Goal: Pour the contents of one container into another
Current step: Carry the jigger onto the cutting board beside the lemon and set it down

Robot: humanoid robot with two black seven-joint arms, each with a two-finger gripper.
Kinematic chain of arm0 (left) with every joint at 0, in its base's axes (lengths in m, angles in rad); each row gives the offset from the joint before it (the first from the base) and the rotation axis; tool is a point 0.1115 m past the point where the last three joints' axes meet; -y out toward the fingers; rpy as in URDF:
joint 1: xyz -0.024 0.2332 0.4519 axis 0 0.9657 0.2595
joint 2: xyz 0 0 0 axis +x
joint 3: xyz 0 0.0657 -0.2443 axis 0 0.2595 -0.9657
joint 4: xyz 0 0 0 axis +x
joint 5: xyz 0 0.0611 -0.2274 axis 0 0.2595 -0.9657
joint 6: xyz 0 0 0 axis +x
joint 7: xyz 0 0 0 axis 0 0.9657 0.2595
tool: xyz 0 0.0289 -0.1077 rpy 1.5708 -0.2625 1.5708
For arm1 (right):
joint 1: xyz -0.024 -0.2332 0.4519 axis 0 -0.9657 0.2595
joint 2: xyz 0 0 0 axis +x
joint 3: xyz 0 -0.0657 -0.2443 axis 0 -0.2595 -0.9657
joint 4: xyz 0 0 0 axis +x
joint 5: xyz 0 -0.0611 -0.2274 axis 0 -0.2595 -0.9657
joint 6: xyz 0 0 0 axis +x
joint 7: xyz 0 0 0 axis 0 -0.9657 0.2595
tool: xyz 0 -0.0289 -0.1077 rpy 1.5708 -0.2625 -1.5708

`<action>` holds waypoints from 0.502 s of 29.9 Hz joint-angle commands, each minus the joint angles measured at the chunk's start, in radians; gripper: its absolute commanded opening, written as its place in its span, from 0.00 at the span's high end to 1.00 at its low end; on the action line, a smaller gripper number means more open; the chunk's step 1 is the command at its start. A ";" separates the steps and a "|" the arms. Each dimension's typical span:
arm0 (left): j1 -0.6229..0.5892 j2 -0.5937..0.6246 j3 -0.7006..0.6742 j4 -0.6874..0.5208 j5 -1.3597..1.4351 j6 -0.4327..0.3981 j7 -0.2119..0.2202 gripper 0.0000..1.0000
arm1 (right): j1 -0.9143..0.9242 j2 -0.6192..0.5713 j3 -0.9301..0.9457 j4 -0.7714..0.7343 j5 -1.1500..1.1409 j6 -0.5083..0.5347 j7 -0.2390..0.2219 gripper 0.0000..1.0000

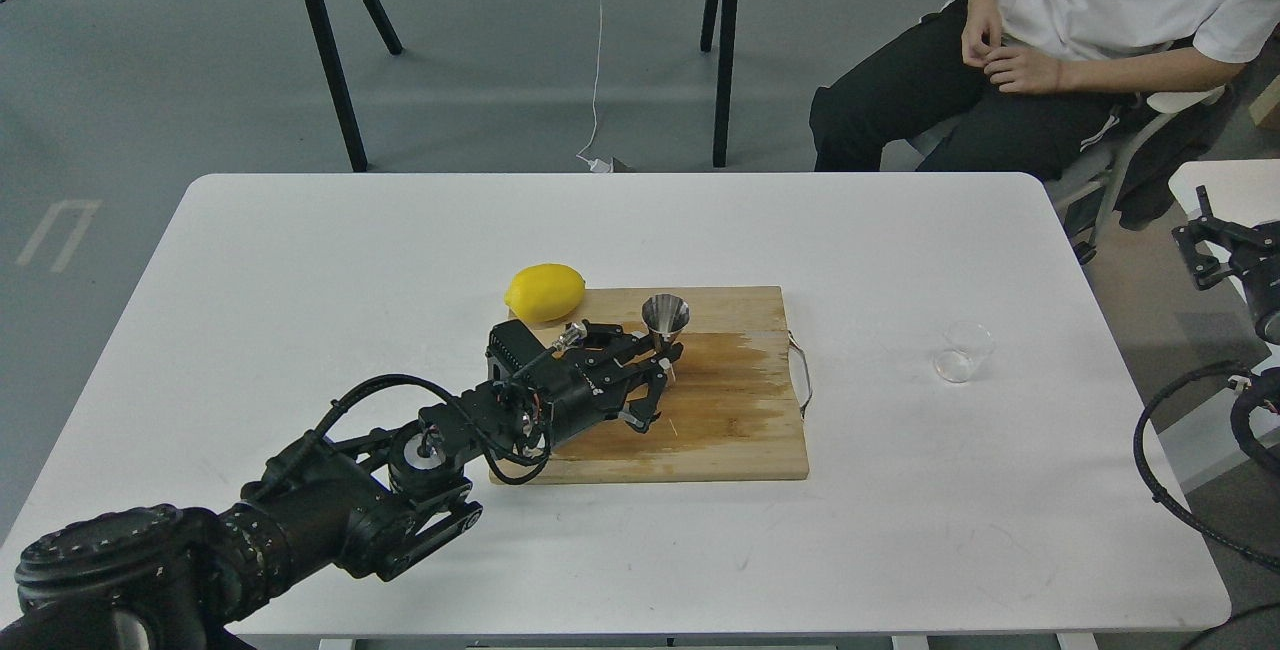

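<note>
The steel jigger (665, 318) stands upright on the wooden cutting board (740, 430), at its back middle. My left gripper (662, 368) reaches in from the lower left and is shut on the jigger's narrow waist and lower cone, which its fingers mostly hide. On the white table to the right of the board sits the clear glass cup (963, 352), upright and alone. My right gripper (1200, 242) hovers at the frame's right edge, beyond the table's side and well away from the cup, its fingers apart with nothing between them.
A yellow lemon (545, 292) lies at the board's back left corner, close to my left wrist. The board has a wet stain and a metal handle (803, 380) on its right side. A seated person (1050, 50) is behind the table's far right corner.
</note>
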State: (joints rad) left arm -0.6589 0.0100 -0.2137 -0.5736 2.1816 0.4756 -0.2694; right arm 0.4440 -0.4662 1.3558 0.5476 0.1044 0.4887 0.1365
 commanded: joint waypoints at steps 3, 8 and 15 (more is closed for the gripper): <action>0.005 0.007 0.000 0.000 0.000 0.000 0.009 0.83 | -0.002 0.000 -0.001 0.000 0.000 0.000 0.000 0.00; 0.010 0.010 0.000 -0.002 0.000 0.001 0.012 0.76 | -0.004 0.000 -0.001 0.000 0.000 0.000 0.000 0.00; 0.010 0.019 -0.001 -0.003 0.000 0.006 0.013 0.68 | -0.002 0.001 0.000 0.000 0.000 0.000 0.000 0.00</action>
State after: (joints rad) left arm -0.6490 0.0278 -0.2168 -0.5754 2.1815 0.4793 -0.2564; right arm 0.4411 -0.4655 1.3558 0.5481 0.1043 0.4887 0.1366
